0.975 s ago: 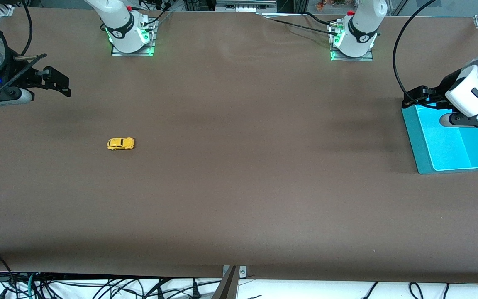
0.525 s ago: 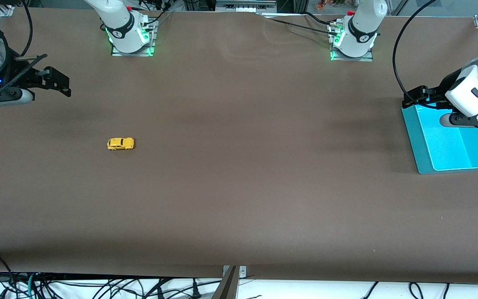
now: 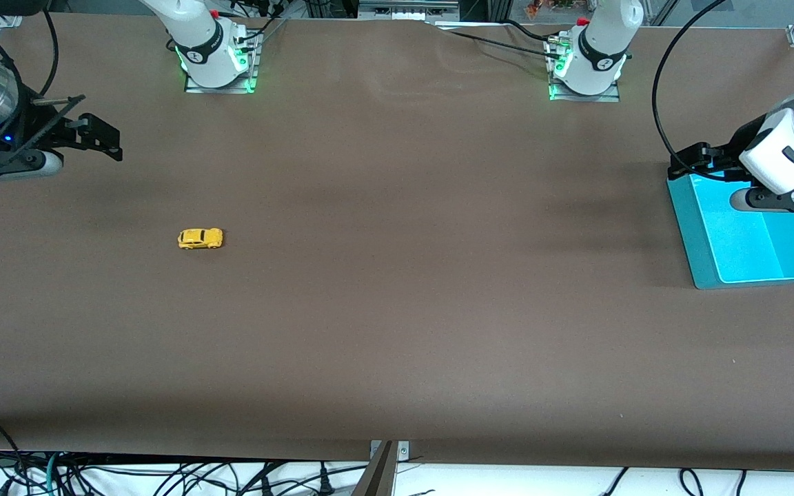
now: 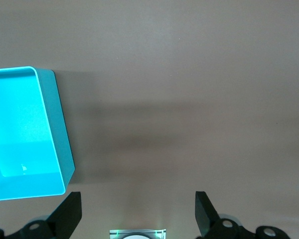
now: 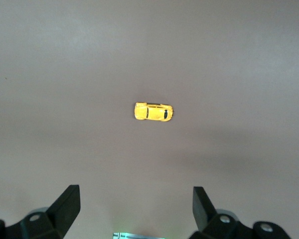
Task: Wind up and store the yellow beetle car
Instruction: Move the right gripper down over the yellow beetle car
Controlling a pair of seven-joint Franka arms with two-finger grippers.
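The yellow beetle car (image 3: 200,238) stands on its wheels on the brown table toward the right arm's end, with nothing touching it. My right gripper (image 3: 109,141) hangs open and empty over the table at that end, well apart from the car. In the right wrist view the car (image 5: 153,111) lies ahead of the spread fingertips of the right gripper (image 5: 136,195). My left gripper (image 3: 686,162) hovers open and empty over a corner of the teal tray (image 3: 748,241). In the left wrist view the left gripper (image 4: 138,200) has only bare table between its fingers.
The teal tray (image 4: 60,129) sits at the left arm's end of the table and holds nothing. Both arm bases (image 3: 218,62) (image 3: 586,69) stand along the table's edge by the robots. Cables hang below the table's front edge (image 3: 163,475).
My right gripper has shifted slightly toward the middle of the table. The car, the tray and the left arm have not moved.
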